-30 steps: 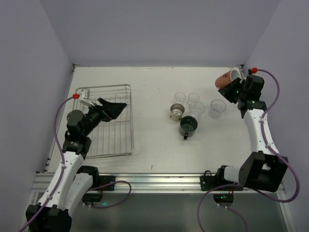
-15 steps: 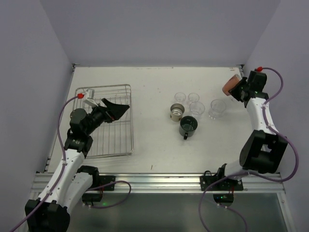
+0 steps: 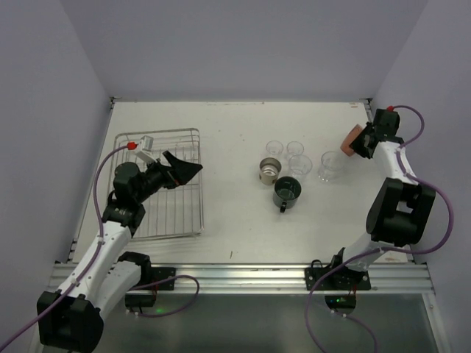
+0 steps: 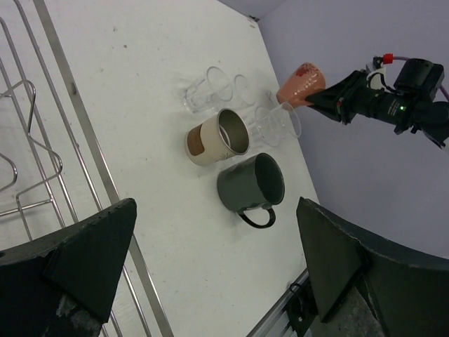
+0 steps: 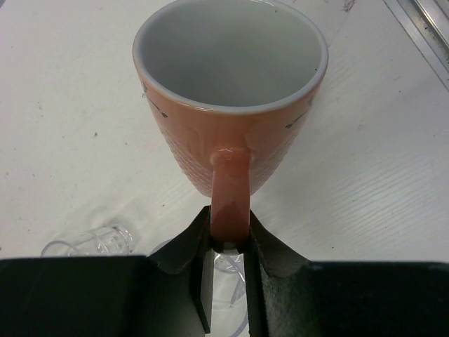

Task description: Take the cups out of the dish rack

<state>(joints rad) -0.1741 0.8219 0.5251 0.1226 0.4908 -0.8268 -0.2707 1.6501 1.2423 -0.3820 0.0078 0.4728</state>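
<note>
Six cups (image 3: 287, 191) stand mid-table, and the orange cup (image 5: 231, 98) hangs at the far right, its handle pinched tight in the right gripper (image 5: 228, 232), just beside a clear glass (image 3: 330, 163). It looks tilted and perhaps off the table. The smart play is to level it, lower it gently clear of that glass, then release. The left gripper (image 3: 185, 168) hovers spread wide over the dish rack (image 3: 169, 131).

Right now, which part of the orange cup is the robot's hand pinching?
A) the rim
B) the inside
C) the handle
C: in the right wrist view the right hand is shut on the handle of the orange cup, and nothing touches the rim or the white inside.
</note>
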